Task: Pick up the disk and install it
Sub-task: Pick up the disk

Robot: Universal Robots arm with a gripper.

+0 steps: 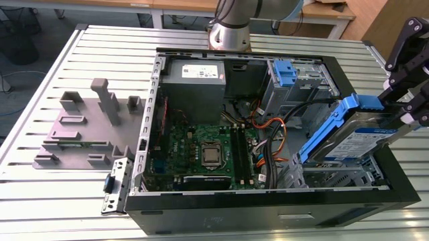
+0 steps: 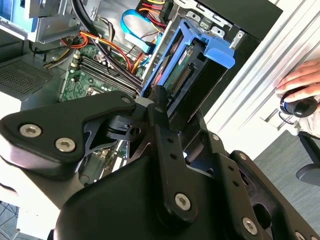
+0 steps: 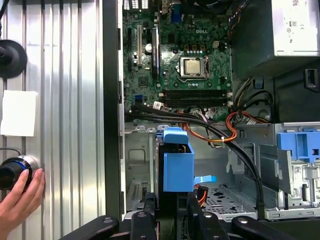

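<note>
Gripper: the gripper (image 1: 401, 106) is clenched on the disk, pinching one end of its blue carrier
Disk: the disk (image 1: 362, 138) hangs tilted from the gripper, label side showing in the exterior view, with its far end dipping into the computer case (image 1: 268, 201); clear of the table (image 3: 65, 100)
Below the gripper: an open drive cage (image 3: 225, 197) with a perforated floor, under the held disk
Beside the load: orange and black cables (image 1: 276, 125) pass close by, between the disk and the motherboard (image 3: 185, 65)
Beyond: a bare blue bracket (image 1: 285, 75) sits in another bay, well apart from the gripper
Off the case: a person's hand (image 3: 20, 192) rests on a knob (image 3: 15, 170) near the table edge
Step in hand, my reading: bringing the disk to its bay. Doing it well likely means levelling the tilt, lining the carrier rails up with the cage walls, staying off the cables, and keeping a firm pinch
</note>
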